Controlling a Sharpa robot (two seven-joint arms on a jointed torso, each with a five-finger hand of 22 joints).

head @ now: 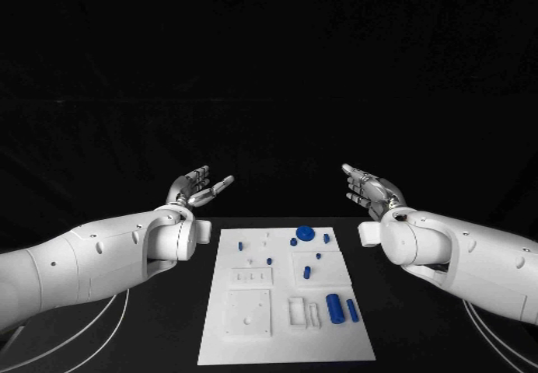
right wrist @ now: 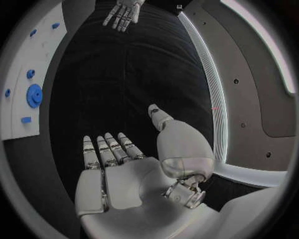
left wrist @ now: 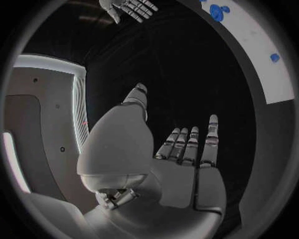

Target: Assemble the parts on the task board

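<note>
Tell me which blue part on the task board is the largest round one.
The blue disc-shaped part at the far end of the task board. It is broad and round; the other blue parts are small pegs or long cylinders.

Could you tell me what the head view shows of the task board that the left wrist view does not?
Head view alone: the whole task board, its two long blue cylinders at the near end, and both arms.
Left wrist view alone: the left robot hand from behind, palm bare, fingers apart.
Both: the round blue part and the right robot hand, open, holding nothing.
</note>
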